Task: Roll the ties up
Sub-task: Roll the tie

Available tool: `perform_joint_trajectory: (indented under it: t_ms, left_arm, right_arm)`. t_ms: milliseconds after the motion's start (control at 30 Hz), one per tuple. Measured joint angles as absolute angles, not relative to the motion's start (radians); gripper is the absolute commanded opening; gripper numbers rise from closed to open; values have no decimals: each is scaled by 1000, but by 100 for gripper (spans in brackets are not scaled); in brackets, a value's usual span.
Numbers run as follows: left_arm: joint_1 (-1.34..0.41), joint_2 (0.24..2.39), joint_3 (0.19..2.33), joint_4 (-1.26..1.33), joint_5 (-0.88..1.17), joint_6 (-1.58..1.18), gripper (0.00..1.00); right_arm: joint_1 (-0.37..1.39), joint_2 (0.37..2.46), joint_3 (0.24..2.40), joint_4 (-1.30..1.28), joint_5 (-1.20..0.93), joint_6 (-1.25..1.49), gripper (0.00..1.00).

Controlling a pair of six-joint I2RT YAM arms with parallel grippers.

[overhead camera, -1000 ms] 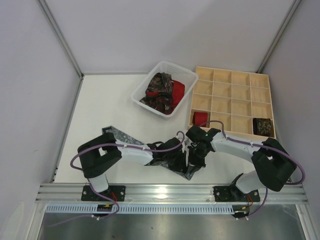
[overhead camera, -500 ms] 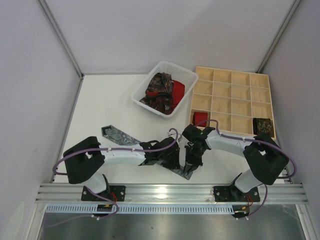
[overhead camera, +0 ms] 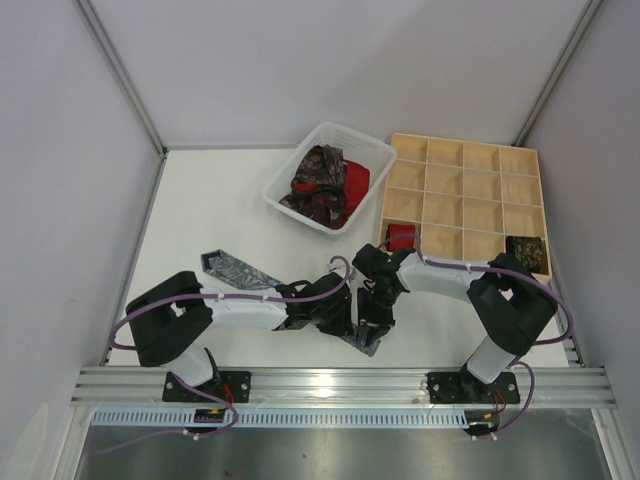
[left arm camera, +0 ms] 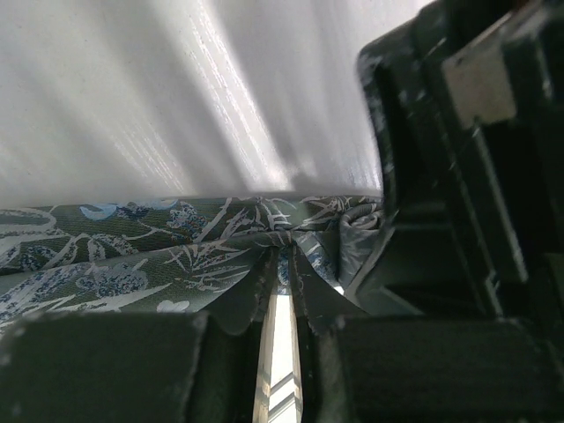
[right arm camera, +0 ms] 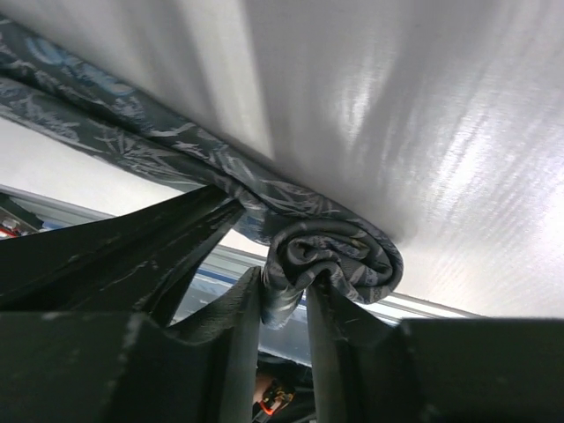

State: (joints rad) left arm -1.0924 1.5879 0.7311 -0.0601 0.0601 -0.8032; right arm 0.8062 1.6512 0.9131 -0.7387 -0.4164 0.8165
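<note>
Item 1. Grey tie [overhead camera: 235,270]: patterned, stretched flat across the near part of the table [overhead camera: 200,200], pointed end out to the left, other end near the middle, under both grippers. Near end wound into a small loose coil, clearest in the right wrist view, with the strip trailing away from it along the table top.

Item 2. Left gripper [overhead camera: 343,315]: low over the tie, just beside the right one. Fingers [left arm camera: 106,370] pressed nearly together, with a fold of the grey fabric gathered and pinched in the thin slit between them.

Item 3. Right gripper [overhead camera: 372,318]: pointing down at the coiled end. Fingers [right arm camera: 361,352] drawn close, nipping the lower edge of the coil; bulk of the coil bulging out past the tips.

Item 4. Basket [overhead camera: 293,158]: white plastic, at the far middle of the table, well apart from the grippers. Contents: loose ties [overhead camera: 322,180], dark paisley and red, heaped together.

Item 5. Tray [overhead camera: 480,185]: wooden, divided into a grid, to the right of the basket. Red roll [overhead camera: 400,237] in the near-left corner compartment; dark roll [overhead camera: 525,250] in the near-right corner compartment.
</note>
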Motion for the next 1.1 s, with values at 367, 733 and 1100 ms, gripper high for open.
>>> perform_joint_trajectory:
  t_ms: [367,733,1100]
  left_arm:
    - [-1092,1588,727,-48,63,-803,15]
    - [-1090,1572,727,-81,57,-803,15]
    - [-1049,1451,727,-224,22,-789,16]
  right_arm:
    - [817,1596,886,-650,-399,808,40]
    - [816,1465,733,-477,-400,814,25]
    - [816,1360,617,-304,-402,826,43]
